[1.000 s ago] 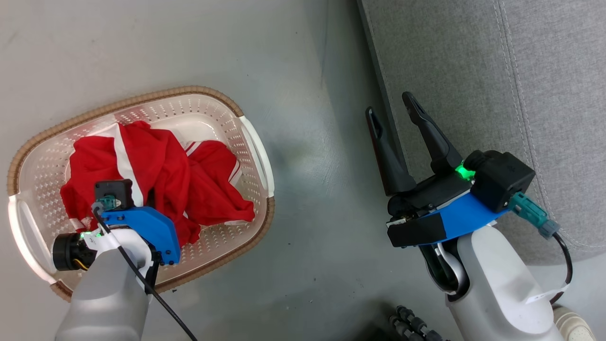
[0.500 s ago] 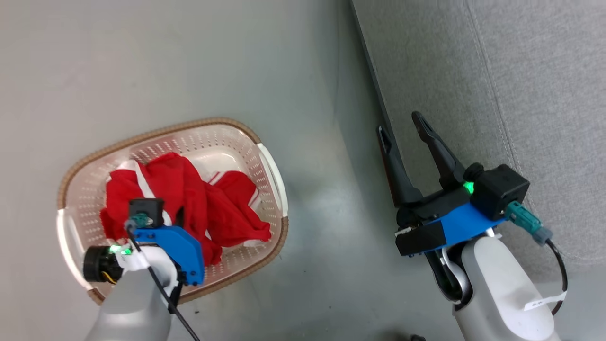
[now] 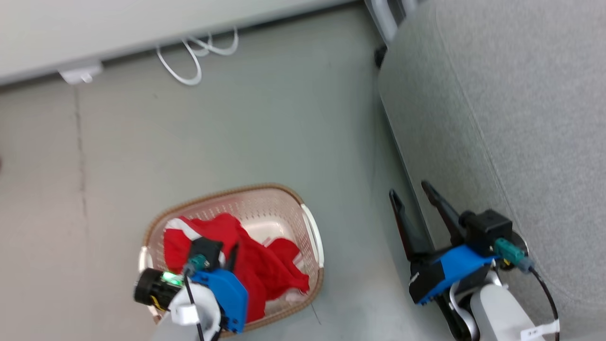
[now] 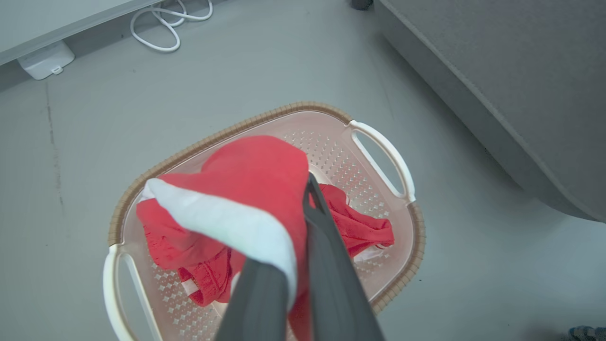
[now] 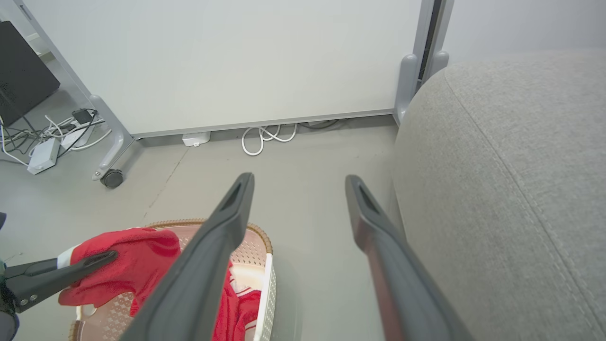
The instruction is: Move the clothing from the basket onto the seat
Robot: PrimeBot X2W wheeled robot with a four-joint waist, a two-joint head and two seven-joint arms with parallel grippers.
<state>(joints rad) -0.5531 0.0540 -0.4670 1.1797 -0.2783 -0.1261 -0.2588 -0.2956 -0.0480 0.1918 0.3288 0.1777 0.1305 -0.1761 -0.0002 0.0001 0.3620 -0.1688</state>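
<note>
Above the basket [image 3: 227,190], a fold of red clothing [image 4: 255,166] is pinched by the left gripper [image 4: 305,189], the rest lying inside; the right gripper [image 3: 409,188] is seen spread beside the seat [image 3: 521,118].

Grey floor [image 3: 284,142] — basket [image 3: 227,190], seat [image 3: 497,118], white cable [image 3: 194,66]

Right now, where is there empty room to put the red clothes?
The seat is bare across its grey top. The floor between basket and seat is free too. The basket is crowded with clothing.
</note>
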